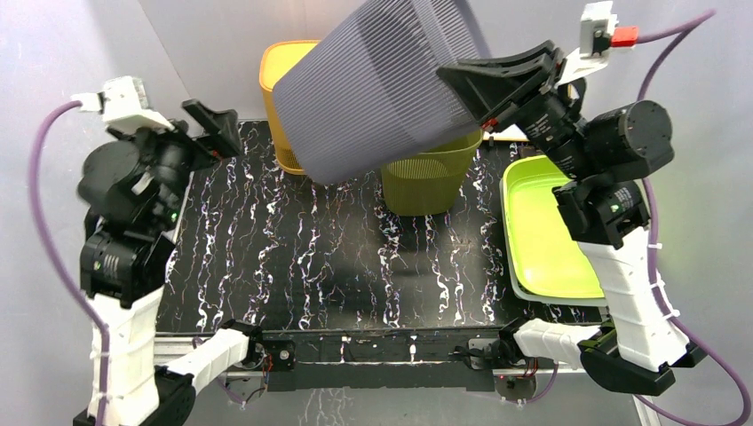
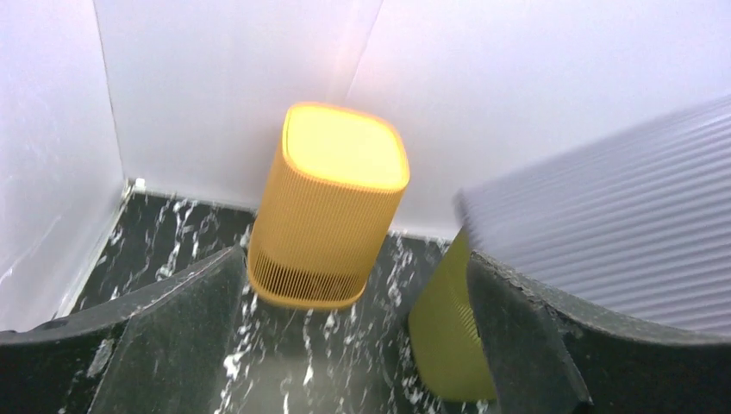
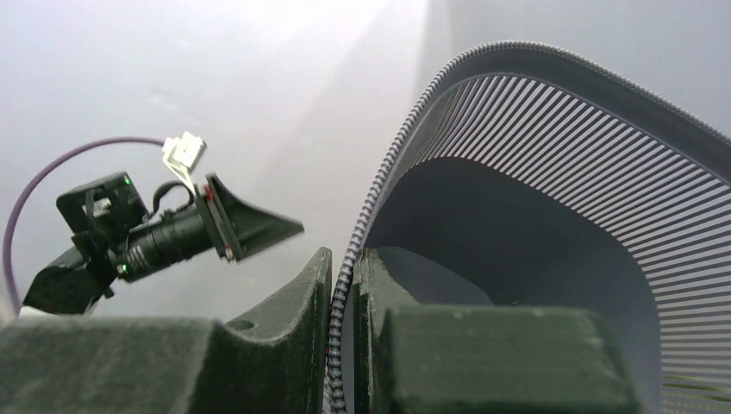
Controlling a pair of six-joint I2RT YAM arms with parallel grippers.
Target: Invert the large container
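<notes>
Item 1. Table [image 1: 337,257]: black top with white marbling; both arm bases are fixed at its near edge.

Item 2. Left gripper [image 1: 213,133] [image 2: 353,259]: over the left side of the table, jaws spread wide, nothing between them. Its wrist view looks between the two dark fingers [image 2: 172,336] towards the back wall.

Item 3. Tray [image 1: 537,231]: lime green, lying flat at the right side of the table, partly under the right arm.

Item 4. Olive container [image 1: 431,177] [image 2: 444,336]: ribbed, standing on the table behind centre, just left of the tray. Its top is hidden by item 5, and whether the two touch cannot be told.

Item 5. Large container [image 1: 382,80] [image 2: 621,224] [image 3: 560,198]: grey, ribbed. It is in the air above the back of the table, clear of the top and tipped over towards its side. The open mouth faces the right arm and the closed end faces left.

Item 6. Right gripper [image 1: 463,89] [image 3: 345,267]: raised at back right, jaws closed narrowly on the rim of the large container, one finger [image 3: 293,302] outside the wall and one inside.

Item 7. Orange container [image 1: 282,71] [image 2: 332,216]: ribbed, standing upside down at the back left near the wall, apart from the olive container
</notes>
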